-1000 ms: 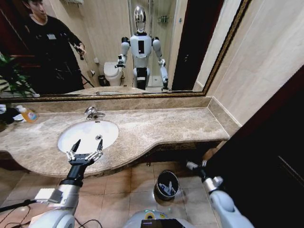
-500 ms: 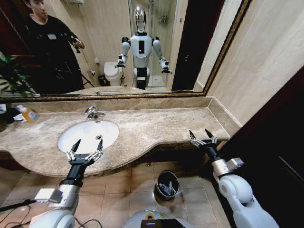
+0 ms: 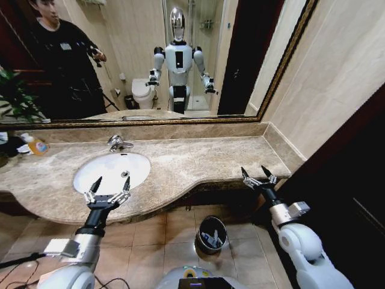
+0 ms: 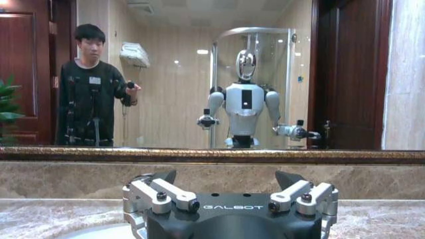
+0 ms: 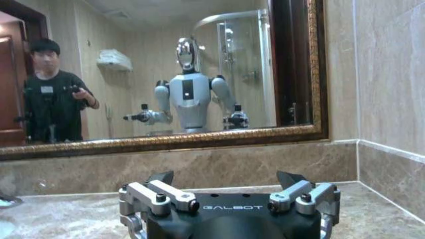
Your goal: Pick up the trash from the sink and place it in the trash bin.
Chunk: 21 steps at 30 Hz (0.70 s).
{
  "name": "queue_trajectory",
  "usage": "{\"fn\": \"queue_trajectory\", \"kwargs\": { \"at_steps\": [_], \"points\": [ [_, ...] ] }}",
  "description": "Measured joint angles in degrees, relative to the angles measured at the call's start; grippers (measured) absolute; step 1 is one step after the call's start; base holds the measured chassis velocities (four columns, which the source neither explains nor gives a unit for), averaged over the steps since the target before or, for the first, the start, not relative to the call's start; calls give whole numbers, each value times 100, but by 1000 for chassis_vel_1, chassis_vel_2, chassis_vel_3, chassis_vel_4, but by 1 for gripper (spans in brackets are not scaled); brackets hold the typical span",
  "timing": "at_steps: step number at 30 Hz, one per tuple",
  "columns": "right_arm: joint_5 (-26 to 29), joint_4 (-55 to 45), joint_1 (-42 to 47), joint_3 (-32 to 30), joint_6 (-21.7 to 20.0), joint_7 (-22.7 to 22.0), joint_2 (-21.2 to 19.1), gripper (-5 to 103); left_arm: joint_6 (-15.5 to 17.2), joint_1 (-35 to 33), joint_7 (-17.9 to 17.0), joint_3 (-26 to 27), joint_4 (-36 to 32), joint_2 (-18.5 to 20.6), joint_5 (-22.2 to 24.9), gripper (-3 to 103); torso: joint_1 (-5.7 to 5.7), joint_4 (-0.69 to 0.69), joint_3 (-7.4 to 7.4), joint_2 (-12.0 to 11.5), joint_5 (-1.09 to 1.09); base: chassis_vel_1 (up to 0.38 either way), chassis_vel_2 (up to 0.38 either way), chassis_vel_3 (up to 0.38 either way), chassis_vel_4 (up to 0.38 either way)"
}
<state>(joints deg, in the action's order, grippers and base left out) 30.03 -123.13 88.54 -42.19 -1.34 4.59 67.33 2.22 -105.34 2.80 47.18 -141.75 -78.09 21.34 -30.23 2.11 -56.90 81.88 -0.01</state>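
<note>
The white oval sink sits in the beige marble countertop, with a chrome faucet behind it; its basin shows bare white around the drain. My left gripper hangs open over the sink's front rim, nothing between its fingers. My right gripper is open too, level with the counter's right front edge, also holding nothing. The small black trash bin stands on the floor tiles below the counter, between my arms. White pieces of trash lie inside it.
An orange-labelled bottle stands at the counter's far left below a plant's reflection. A large mirror runs along the back wall. A dark panel closes off the right side. Cables trail on the floor at left.
My right arm has risen from just below the counter top to the counter's right front edge, then stayed almost still. The left arm has not moved.
</note>
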Motion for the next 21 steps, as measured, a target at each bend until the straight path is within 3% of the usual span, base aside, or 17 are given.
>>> {"fn": "queue_trajectory", "kwargs": {
  "at_steps": [21],
  "points": [
    [-43, 0, 2, 1, -23, -32, 0, 100, 0, 0, 0, 0, 0, 0, 0, 100, 0, 0, 0, 0, 1, 0, 0, 0, 0]
  ]
}}
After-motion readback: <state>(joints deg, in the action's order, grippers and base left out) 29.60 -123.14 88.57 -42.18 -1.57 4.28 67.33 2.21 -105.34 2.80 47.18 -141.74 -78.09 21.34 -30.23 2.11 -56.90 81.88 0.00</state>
